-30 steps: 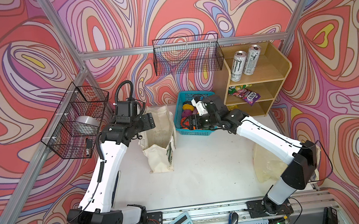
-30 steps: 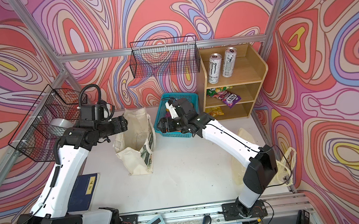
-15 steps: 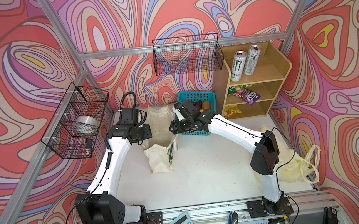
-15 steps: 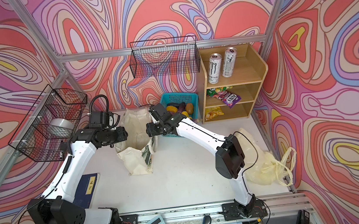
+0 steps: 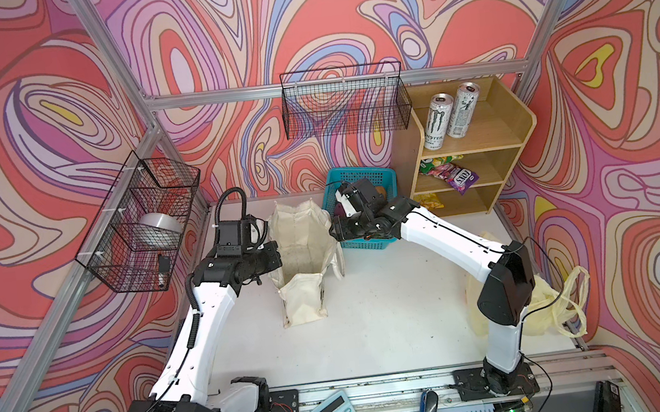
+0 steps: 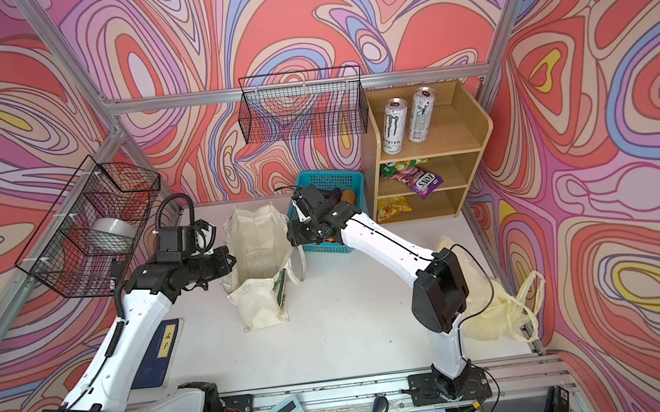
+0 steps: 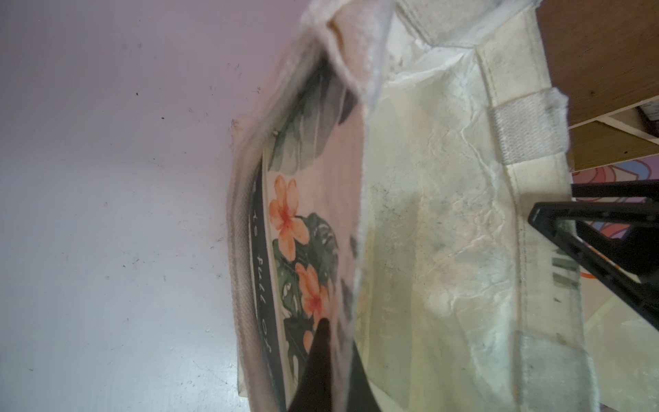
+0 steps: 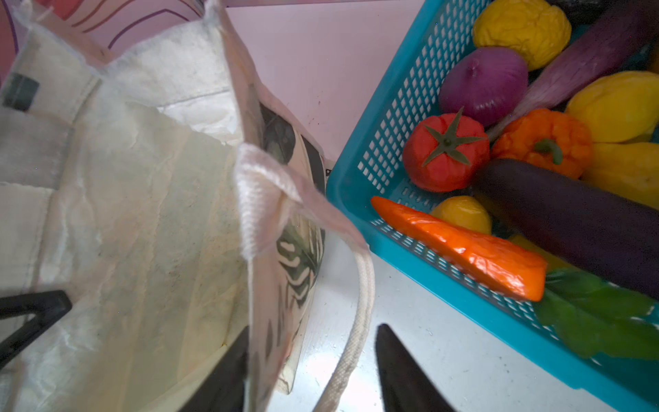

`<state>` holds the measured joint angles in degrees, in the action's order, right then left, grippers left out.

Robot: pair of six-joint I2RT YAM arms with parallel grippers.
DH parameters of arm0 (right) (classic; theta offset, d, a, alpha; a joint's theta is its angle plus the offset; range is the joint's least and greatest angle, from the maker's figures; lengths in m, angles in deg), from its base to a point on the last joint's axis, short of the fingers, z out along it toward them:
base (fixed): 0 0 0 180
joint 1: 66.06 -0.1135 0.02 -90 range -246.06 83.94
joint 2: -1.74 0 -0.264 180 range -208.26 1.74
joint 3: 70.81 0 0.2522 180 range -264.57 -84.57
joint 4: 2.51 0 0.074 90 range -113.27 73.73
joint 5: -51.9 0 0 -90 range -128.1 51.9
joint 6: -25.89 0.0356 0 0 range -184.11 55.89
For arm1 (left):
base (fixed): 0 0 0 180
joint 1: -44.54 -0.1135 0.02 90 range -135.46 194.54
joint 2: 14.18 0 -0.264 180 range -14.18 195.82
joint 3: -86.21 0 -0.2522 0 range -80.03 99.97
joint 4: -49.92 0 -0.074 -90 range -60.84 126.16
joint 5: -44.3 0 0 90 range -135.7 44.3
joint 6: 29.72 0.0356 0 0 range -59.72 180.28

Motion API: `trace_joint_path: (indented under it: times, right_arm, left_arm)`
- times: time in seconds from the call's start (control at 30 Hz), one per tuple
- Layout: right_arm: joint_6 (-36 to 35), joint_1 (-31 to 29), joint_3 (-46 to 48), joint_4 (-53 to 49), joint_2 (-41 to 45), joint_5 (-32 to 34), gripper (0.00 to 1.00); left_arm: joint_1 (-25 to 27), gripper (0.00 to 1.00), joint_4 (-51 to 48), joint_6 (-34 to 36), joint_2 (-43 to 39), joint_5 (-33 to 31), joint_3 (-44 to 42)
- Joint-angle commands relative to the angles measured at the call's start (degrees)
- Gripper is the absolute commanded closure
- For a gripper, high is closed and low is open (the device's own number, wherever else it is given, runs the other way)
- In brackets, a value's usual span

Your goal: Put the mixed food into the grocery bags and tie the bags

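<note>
Nearest, at the right edge of the table [image 5: 395,325]: pale-yellow plastic carrier bag [image 5: 556,304], slumped and crumpled, handles loose and untied, no food visible in it.

Mid-table, upright with mouth gaping: cream canvas tote [image 5: 304,260], nothing seen inside but bare lining. At its left rim, left gripper [image 7: 338,356], fingers pinched tight on the fabric wall. At the opposite, right rim, right gripper [image 8: 313,335], fingers apart and straddling the wall, one inside the bag, one outside, cord handle [image 8: 356,314] hanging between them; not clamped.

Just beyond, beside the tote's far right corner: teal basket [image 8: 351,199] holding most of the mixed food [image 8: 542,142], among it tomato [image 8: 445,153], carrot [image 8: 463,249], eggplant [image 8: 570,221] and lemon [image 8: 463,214]. Farther right, on the wooden shelf [image 5: 520,124]: snack packets [image 5: 448,171] on the middle and lower levels, two cans [image 5: 438,120] on top.

Judged step: spreading the tote's mouth ahead of loading; no packing done, no tying. Next, probably: either closing the right fingers on the rim to draw it wide, or backing off and reaching into the basket for a first piece, with the left pinch kept firm against the soft wall's sag.
</note>
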<state>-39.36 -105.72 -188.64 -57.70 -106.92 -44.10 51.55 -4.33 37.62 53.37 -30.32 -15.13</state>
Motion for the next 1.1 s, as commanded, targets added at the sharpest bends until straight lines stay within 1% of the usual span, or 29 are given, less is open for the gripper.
trace_joint_path:
  times: [0.0, 0.1, 0.13, 0.23, 0.33, 0.37, 0.4, 0.47, 0.6, 0.67, 0.77, 1.07]
  right_arm:
    - [0.3, 1.6, -0.1, -0.8, 5.9, -0.4, 0.32]
    - [2.3, 6.2, 5.1, 0.0, 13.4, -0.6, 0.3]
    - [3.3, 8.6, 7.8, 0.6, 16.4, -0.6, 0.29]
    - [6.4, 17.0, 16.9, 2.7, 24.2, -1.9, 0.28]
    - [10.6, 27.4, 24.7, 6.3, 29.4, -5.0, 0.27]
    - [12.4, 31.5, 26.9, 8.2, 30.2, -7.4, 0.27]
    - [13.8, 34.3, 28.6, 9.8, 30.6, -8.6, 0.27]
    - [16.3, 39.8, 31.7, 13.5, 30.5, -9.9, 0.28]
    - [22.4, 47.4, 36.1, 23.6, 28.3, -13.7, 0.28]
    - [24.7, 49.1, 36.8, 28.0, 26.5, -15.0, 0.26]
    - [27.1, 49.8, 36.2, 32.1, 23.5, -15.8, 0.22]
    - [32.1, 50.1, 32.5, 38.8, 15.7, -14.5, 0.22]
  left_arm:
    - [-0.4, 1.0, 2.1, -2.4, -1.9, 2.1, -1.8]
    - [-0.3, 1.0, 2.9, -2.7, -2.9, 1.9, -2.9]
    - [-0.4, 1.0, 3.2, -2.9, -3.0, 1.9, -3.3]
    - [-0.4, 1.0, 3.7, -2.9, -2.6, 2.4, -3.6]
    - [-0.3, 1.0, 3.8, -2.8, -1.8, 3.1, -3.3]
    - [-0.3, 1.0, 3.8, -2.7, -1.5, 3.4, -3.2]
    - [-0.4, 1.0, 3.9, -2.6, -1.4, 3.8, -3.1]
    - [-0.3, 1.0, 4.2, -2.5, -1.1, 4.3, -2.8]
    - [-0.4, 1.0, 3.9, -2.1, -1.3, 4.1, -2.4]
    - [-0.3, 1.0, 3.7, -1.8, -1.5, 4.0, -2.4]
    - [-0.4, 1.0, 3.4, -1.6, -1.9, 4.0, -2.3]
    - [-0.4, 1.0, 3.4, -1.3, -1.9, 3.9, -2.6]
